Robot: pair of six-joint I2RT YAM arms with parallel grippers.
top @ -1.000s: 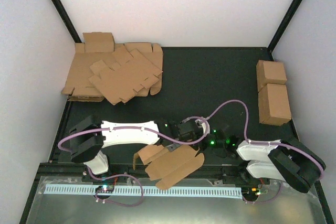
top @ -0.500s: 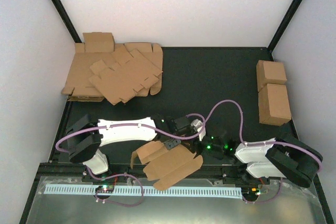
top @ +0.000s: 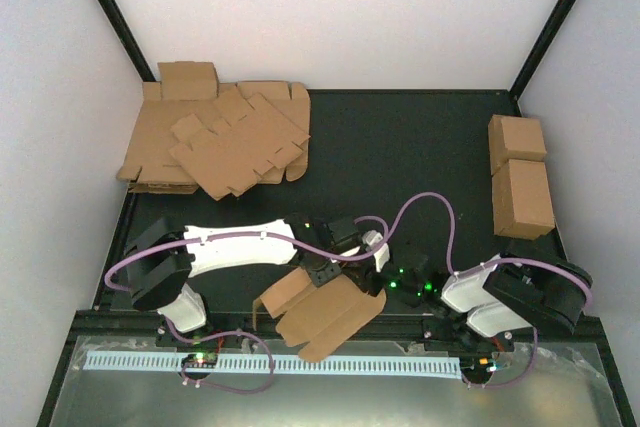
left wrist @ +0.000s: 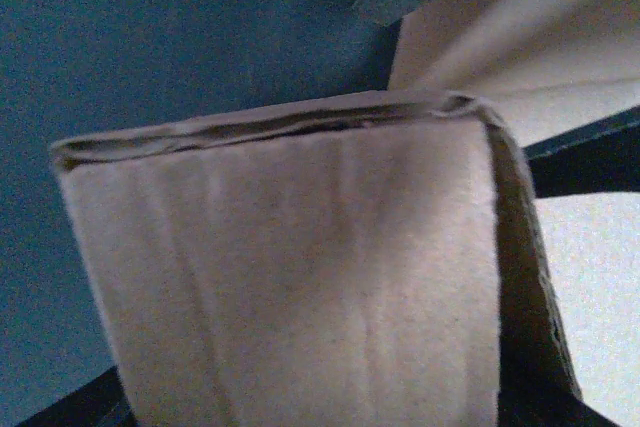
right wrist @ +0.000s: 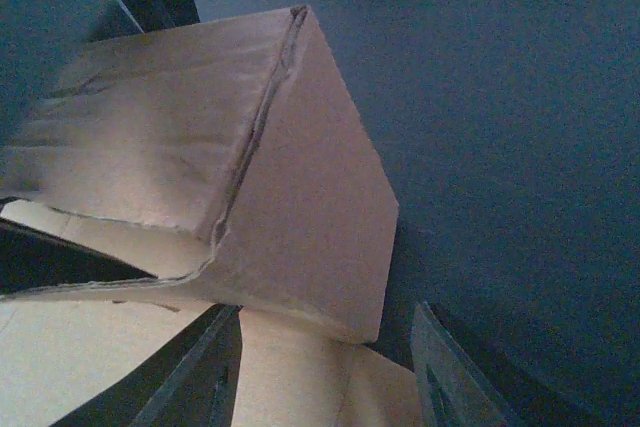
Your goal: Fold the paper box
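The right arm has drawn in leftward since a second ago, nudging the paper box (top: 325,319). I see it half-formed at the table's (top: 400,157) near edge, flaps splayed. The right gripper (top: 392,282) straddles a flap, fingers apart. Cardboard fills the left gripper's (top: 322,273) view, so I cannot tell its grip. The heaped sheets (top: 220,142) and two cuboids (top: 520,177) lie well apart.

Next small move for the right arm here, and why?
Probably close the right end effector on the paper box panel lying between its spread fingers. The box is only partly folded, flaps splayed, so a firm hold seems needed before creasing further.
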